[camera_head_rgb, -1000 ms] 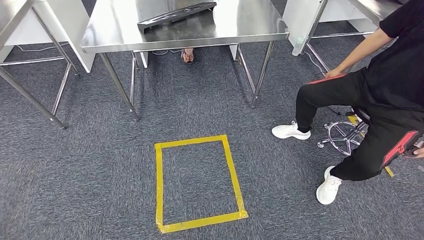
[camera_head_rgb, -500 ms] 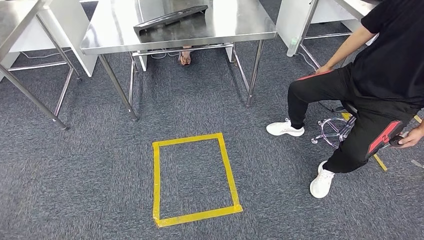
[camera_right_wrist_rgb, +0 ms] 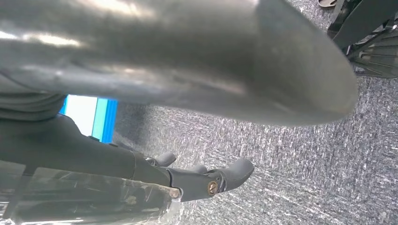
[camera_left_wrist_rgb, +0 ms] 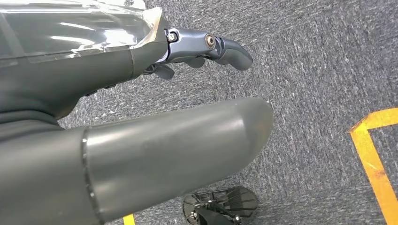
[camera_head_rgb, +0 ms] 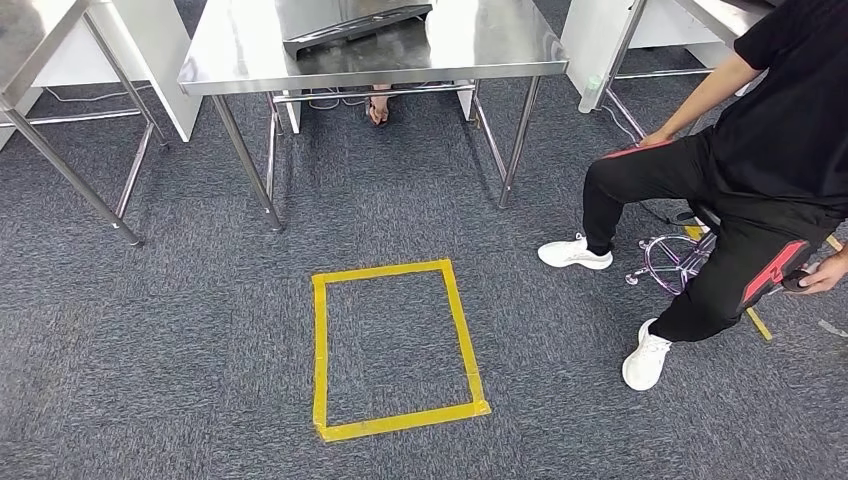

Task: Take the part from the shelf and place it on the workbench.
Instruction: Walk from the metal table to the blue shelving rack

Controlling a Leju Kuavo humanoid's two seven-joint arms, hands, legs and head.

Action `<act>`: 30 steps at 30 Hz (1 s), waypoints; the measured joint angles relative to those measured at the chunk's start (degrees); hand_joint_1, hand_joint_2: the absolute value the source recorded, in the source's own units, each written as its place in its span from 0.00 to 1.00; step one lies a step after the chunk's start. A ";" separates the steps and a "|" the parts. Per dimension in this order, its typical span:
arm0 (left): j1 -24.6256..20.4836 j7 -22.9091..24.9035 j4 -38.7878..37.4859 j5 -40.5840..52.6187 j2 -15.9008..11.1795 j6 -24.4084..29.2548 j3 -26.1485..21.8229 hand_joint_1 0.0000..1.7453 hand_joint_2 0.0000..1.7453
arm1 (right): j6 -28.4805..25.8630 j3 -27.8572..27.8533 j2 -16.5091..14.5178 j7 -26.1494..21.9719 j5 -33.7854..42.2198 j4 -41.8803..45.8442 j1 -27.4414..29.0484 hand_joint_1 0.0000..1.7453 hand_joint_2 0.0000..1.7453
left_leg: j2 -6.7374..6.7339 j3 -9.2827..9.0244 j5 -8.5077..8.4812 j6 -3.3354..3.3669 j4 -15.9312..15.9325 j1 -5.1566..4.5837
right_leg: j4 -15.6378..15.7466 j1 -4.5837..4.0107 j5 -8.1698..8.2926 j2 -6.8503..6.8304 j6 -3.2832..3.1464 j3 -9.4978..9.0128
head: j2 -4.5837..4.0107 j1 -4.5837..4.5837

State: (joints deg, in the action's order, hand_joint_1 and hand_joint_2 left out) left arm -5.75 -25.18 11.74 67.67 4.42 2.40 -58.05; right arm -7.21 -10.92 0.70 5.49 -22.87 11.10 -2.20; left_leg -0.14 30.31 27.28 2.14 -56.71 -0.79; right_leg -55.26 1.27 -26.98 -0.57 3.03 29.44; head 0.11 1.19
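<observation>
Grey speckled carpet [camera_head_rgb: 180, 330] fills the head view, with a rectangle of yellow tape [camera_head_rgb: 395, 345] marked on it directly ahead; beyond it stands a stainless-steel worktop [camera_head_rgb: 240, 55] on thin metal legs, carrying a long dark flat object [camera_head_rgb: 350, 20] that may be the part, though I cannot tell; a second steel table [camera_head_rgb: 40, 30] stands to the left; a person in black clothes and white shoes [camera_head_rgb: 740, 190] sits on a chrome-based stool [camera_head_rgb: 672, 262] to the right; no shelf is to be seen.

In the left wrist view the left robot hand [camera_left_wrist_rgb: 141, 117] hangs over the carpet beside a corner of the tape; its thick grey thumb and darker fingers [camera_left_wrist_rgb: 220, 47] are apart and hold nothing.

In the right wrist view the right robot hand [camera_right_wrist_rgb: 187, 93] likewise hangs over carpet, fingers [camera_right_wrist_rgb: 225, 176] spread and nothing in them.

With both robot hands unloaded, the carrying is either not begun or finished; if the dark object is the part, it already lies on the worktop; otherwise the fetch and the placing are both left.
</observation>
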 joint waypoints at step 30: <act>-0.08 -0.07 -0.01 0.68 0.85 0.53 0.50 0.00 0.00 | -0.62 -0.18 -0.62 1.07 -0.32 -0.26 0.09 0.00 0.00 | 4.46 0.22 0.65 -0.14 -1.41 1.46 | -1.33 -0.88 0.42 5.83 -2.63 1.31 | 0.00 0.03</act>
State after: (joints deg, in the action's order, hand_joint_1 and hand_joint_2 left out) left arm -5.83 -25.24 11.73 68.35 5.26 2.93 -57.55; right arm -7.83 -11.10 0.08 6.55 -23.19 10.84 -2.11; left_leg 4.32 30.52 27.93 2.01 -58.12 0.67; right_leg -56.59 0.39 -26.56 5.26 0.40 30.75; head 0.11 1.21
